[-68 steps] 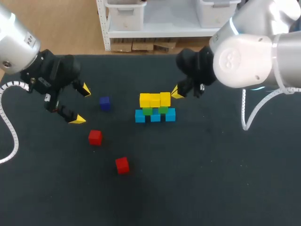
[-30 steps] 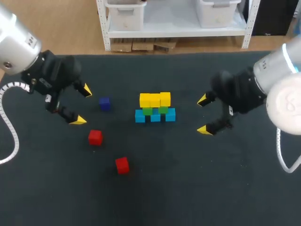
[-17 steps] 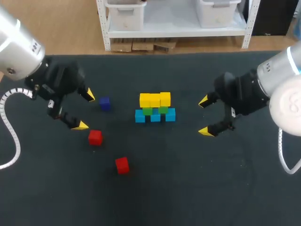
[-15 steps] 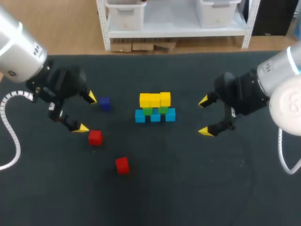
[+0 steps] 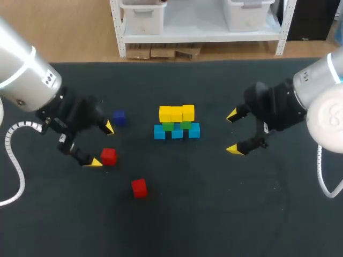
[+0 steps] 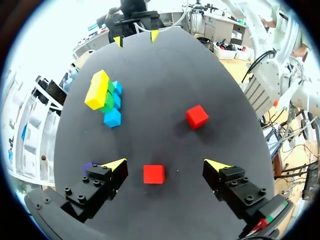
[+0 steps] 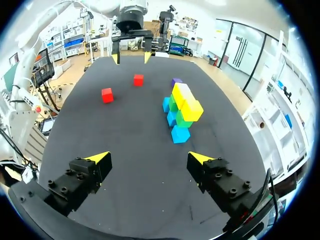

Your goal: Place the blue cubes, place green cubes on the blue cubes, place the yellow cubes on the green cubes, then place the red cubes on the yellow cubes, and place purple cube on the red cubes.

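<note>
On the dark table [image 6: 165,75], a red cube [image 6: 154,174] lies below and ahead of the left hand's [image 6: 166,163] spread fingers [image 6: 114,166].

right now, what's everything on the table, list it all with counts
small light blue cubes: three, light blue, bottom row of the stack mid-table
small green cubes: two, green, on the blue row
small yellow cubes: three, yellow, top row of the stack
small red cubes: two, red, loose; one below and ahead of the left gripper's fingers, untouched, one nearer the front edge
small purple cube: one, dark purple, alone at the stack's left
black table: one, black, under everything
left gripper: one, yellow-tipped, open, empty, above and short of a red cube
right gripper: one, yellow-tipped, open, empty, right of the stack
</note>
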{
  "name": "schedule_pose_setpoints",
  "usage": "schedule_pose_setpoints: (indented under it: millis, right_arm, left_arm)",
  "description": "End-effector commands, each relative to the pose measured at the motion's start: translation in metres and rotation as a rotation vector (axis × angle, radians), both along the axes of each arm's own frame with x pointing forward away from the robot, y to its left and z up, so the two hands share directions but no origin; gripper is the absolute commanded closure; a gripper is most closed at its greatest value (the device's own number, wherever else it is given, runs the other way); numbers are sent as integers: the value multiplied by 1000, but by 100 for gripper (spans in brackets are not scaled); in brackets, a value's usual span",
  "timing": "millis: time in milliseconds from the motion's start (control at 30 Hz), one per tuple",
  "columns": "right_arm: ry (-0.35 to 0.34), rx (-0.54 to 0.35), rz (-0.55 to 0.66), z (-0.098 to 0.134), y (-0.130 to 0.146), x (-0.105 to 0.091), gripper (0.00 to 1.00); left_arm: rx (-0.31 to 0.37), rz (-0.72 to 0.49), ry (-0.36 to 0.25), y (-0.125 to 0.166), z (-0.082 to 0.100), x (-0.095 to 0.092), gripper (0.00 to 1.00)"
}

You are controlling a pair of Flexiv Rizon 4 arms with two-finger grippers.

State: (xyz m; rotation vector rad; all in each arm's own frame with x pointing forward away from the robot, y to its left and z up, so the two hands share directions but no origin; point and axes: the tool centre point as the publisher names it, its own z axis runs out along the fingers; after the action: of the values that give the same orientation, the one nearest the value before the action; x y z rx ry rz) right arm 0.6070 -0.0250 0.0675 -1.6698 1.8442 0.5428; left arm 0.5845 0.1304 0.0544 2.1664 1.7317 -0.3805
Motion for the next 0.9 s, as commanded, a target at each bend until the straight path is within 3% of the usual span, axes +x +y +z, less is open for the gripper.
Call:
schedule_pose_setpoints:
  millis: [33, 633, 900]
  right_arm:
    - [0, 3, 2, 0, 0, 0, 0]
    - [0, 3, 2, 0, 0, 0, 0]
    - [0, 3, 2, 0, 0, 0, 0]
  left_arm:
    - [6, -7, 21, -3, -16, 14, 0]
    - [40, -8, 59, 9, -44, 24, 0]
    - [50, 2, 67, 13, -49, 27, 14]
